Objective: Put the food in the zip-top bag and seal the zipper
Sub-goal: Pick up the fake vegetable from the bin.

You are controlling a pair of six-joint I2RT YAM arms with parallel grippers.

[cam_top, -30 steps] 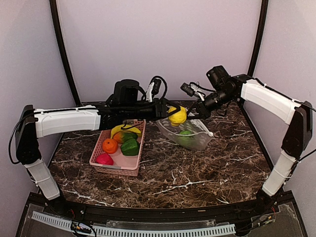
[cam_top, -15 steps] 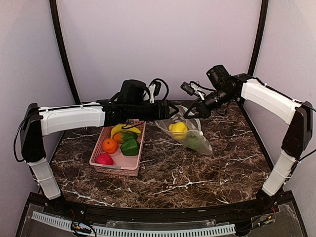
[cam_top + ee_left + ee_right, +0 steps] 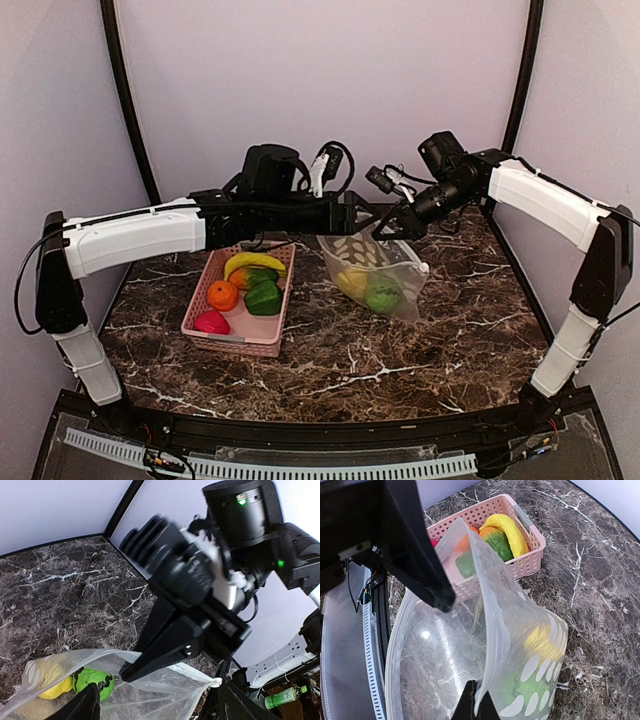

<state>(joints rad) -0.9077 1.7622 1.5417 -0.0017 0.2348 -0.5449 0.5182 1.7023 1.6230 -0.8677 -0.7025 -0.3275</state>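
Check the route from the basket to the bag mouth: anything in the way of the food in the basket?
Nothing visible. The pink basket sits beside the zip-top bag, nothing lying between. The right hand pinches the rim up, mouth open; only the open left hand hangs at that mouth.

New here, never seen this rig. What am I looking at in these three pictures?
Two robot arms bolted at the table's near edge, each ending in two-finger jaws. The wide picture is from a fixed camera above and behind: left arm on the left, right arm on the right. The other two are wrist cameras. On the marble table sits a pink basket of toy food: banana, orange, green vegetable, magenta piece. The right arm's jaws are shut on the rim of the dotted zip-top bag, holding it up; a yellow piece and green piece lie inside. The left arm's jaws are open, empty.
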